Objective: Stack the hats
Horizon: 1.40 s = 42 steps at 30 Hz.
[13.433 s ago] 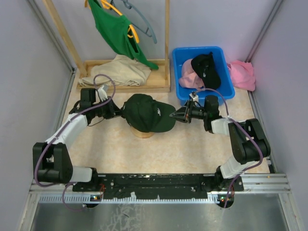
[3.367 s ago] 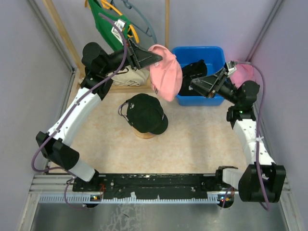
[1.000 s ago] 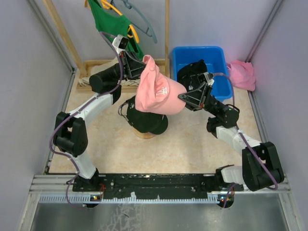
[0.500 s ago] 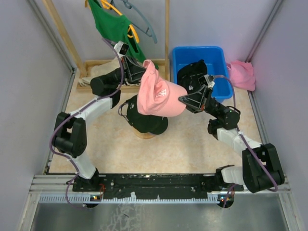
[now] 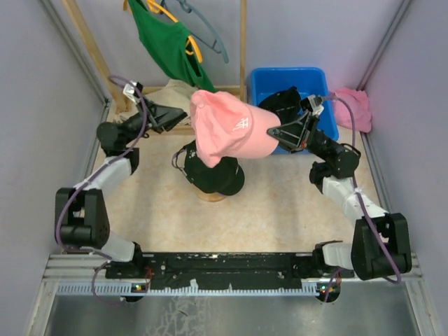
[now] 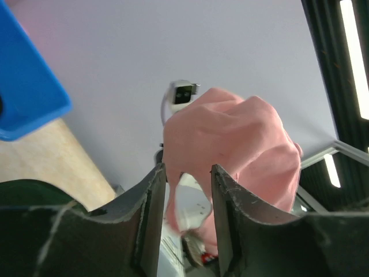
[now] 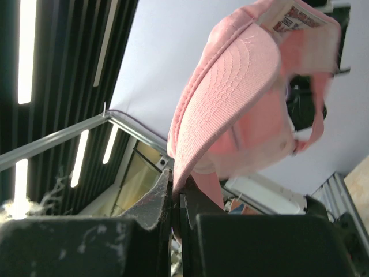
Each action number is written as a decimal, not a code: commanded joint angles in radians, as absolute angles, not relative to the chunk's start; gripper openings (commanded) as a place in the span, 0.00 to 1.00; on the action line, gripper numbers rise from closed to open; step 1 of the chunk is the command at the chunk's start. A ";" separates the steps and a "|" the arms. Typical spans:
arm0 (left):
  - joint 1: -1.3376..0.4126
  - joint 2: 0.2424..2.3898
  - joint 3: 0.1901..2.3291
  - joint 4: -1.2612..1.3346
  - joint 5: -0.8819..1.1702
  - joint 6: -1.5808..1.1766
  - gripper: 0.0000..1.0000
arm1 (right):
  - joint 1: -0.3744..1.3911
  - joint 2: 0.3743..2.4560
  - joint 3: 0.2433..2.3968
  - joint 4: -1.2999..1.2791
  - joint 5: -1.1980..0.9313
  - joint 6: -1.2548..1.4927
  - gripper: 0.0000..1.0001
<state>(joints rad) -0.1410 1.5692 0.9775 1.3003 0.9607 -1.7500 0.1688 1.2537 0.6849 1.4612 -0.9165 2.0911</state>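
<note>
The right claw (image 7: 174,187) was clenched on the pink cap (image 7: 230,86), its two fingers pressed flat together on the edge of the curved brim. From that pinch the brim rose away from the tips and the crown hung beyond it, open side and back strap turned toward the wrist camera (a sewn label showed inside the crown). Seen from above, the cap stretched from the claw's tips out toward the other arm, in the air.

The left claw (image 6: 185,170) was released: its fingers stood apart with a clear gap. The pink crown sat just beyond those tips. Whether either fingertip touched the fabric I could not tell.

Below the pink cap, nearer the arm bases than either claw, a black cap (image 5: 210,168) sat on a round wooden stand (image 5: 208,197), brim pointing to the robot's right. The pink cap overlapped its far edge in the top view.

Just behind the right claw stood the blue bin (image 5: 287,72), with a second black cap (image 5: 283,105) lying inside it. A bright pink cloth (image 5: 353,108) lay outside the bin on the claw's outer side.

Behind the left claw a beige cloth (image 5: 171,94) lay on the base of a wooden rack (image 5: 241,42), and a green shirt (image 5: 168,42) hung from a hanger above it.
</note>
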 commanded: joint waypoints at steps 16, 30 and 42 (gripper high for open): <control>0.011 0.978 0.884 -0.129 0.807 -0.681 0.68 | 0.150 1.313 1.001 1.330 -0.978 2.077 0.00; 0.008 1.080 0.850 -0.295 0.618 -0.397 0.68 | 0.151 1.348 0.972 1.431 -0.963 2.128 0.00; -0.039 1.159 0.834 -0.244 0.620 -0.403 0.68 | 0.160 1.351 0.938 1.417 -0.965 2.106 0.00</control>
